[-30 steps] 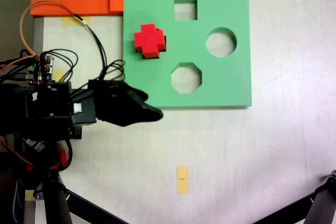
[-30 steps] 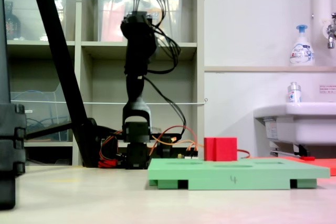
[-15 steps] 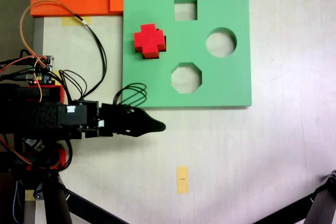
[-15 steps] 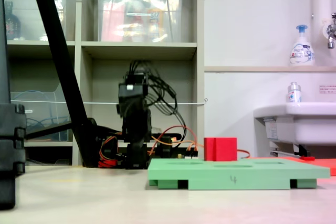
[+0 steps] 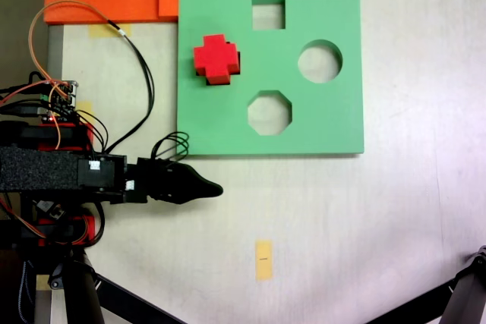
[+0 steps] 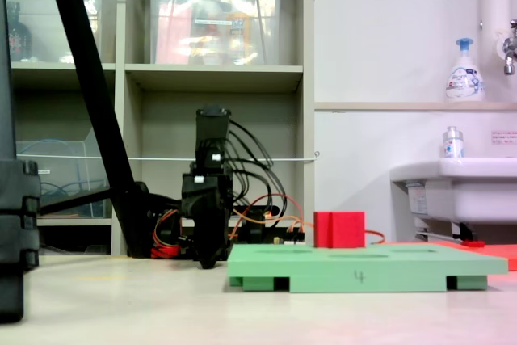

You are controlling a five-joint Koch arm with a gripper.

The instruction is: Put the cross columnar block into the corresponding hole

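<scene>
Claw (image 5: 216, 188) rests low over the worktop (image 5: 342, 218), pointing steeply down, off the green board's (image 5: 326, 119) near-left corner; jaw gap cannot be told. Cross columnar block (image 5: 216, 59) stands upright on the board's left part. Board's near edge reads "4".

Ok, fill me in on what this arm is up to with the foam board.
The gripper holds nothing and sits low over the bare table, off the green board's near edge. The red cross block stands in the board's cross cut-out, sticking up above the surface. The square, round and octagonal holes are empty.
</scene>
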